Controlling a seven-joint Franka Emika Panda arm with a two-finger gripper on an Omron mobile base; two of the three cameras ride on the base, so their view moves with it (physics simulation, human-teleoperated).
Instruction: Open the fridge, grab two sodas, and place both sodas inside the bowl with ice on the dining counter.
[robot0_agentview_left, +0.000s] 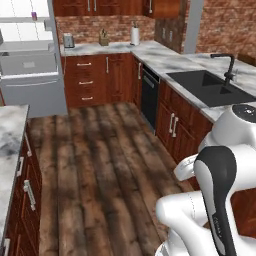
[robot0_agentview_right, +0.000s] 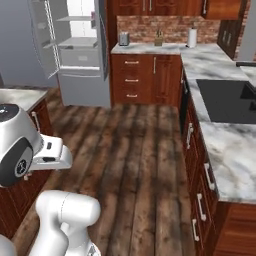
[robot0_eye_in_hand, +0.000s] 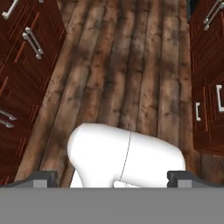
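Right now your gripper (robot0_eye_in_hand: 112, 177) hangs wide open and empty over the wood floor (robot0_eye_in_hand: 131, 65), while the fridge (robot0_agentview_right: 75, 45) stands open beyond the dining counter (robot0_agentview_right: 225, 145).

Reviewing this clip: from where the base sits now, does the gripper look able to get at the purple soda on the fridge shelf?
Probably not yet. The purple soda sits in the open fridge across the wood floor, while the open gripper points down at the floor.
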